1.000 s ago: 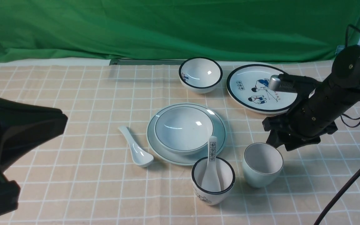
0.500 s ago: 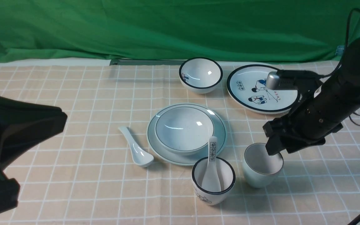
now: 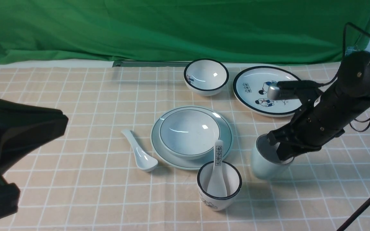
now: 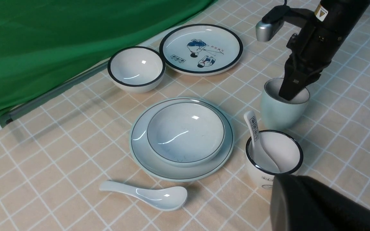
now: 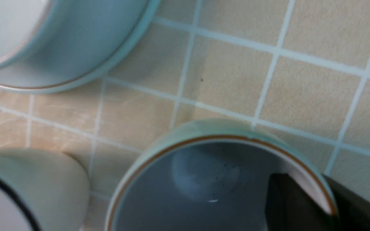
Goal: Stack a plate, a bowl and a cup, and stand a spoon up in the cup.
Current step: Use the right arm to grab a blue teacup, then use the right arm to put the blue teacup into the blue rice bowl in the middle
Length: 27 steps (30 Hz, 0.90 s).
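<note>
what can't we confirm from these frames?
- Right gripper closure on the cup: arm covers it in front view; right wrist view is blurred, fingers cut by the frame edge.
- Marked spoon characters: too small in every view.

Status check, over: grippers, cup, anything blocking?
Right gripper pinching the cup rim, one finger inside. Left gripper aside, shut and empty. Bowl on plate, empty. Black-rimmed cup with lettered spoon close beside the route.
</note>
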Each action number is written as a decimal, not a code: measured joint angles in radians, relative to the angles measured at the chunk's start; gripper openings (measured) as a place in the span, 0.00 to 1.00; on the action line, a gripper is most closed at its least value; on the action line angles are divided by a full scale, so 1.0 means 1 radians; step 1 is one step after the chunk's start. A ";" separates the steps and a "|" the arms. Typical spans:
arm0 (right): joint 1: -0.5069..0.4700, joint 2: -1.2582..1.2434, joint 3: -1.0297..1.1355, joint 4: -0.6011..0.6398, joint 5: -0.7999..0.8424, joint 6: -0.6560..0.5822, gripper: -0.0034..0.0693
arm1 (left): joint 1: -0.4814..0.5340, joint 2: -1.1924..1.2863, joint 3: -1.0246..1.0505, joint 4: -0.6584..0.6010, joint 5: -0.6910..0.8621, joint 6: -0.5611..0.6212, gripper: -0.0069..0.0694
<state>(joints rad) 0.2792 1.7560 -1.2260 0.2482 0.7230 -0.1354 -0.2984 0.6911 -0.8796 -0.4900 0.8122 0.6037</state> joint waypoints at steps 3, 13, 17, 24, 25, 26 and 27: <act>0.037 -0.032 -0.114 -0.002 0.021 0.004 0.17 | 0.000 0.000 0.000 0.000 0.000 0.000 0.10; 0.222 0.198 -0.438 0.013 0.030 0.011 0.17 | 0.000 0.000 0.000 0.004 -0.003 0.000 0.10; 0.230 0.329 -0.539 0.009 0.067 0.018 0.17 | 0.000 0.000 0.000 0.004 -0.004 0.000 0.10; 0.230 0.361 -0.564 -0.018 0.077 0.052 0.19 | 0.000 0.000 0.000 0.004 -0.006 0.000 0.10; 0.230 0.365 -0.565 -0.020 0.077 0.057 0.20 | 0.000 0.000 0.000 0.004 -0.006 0.000 0.10; 0.230 0.368 -0.566 -0.021 0.077 0.064 0.22 | 0.000 0.000 0.000 0.004 -0.006 0.000 0.10; 0.230 0.375 -0.566 -0.025 0.078 0.069 0.25 | 0.000 0.000 0.000 0.004 -0.006 0.000 0.10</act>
<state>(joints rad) 0.5089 2.1313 -1.7915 0.2231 0.8015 -0.0668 -0.2984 0.6911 -0.8796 -0.4856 0.8066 0.6037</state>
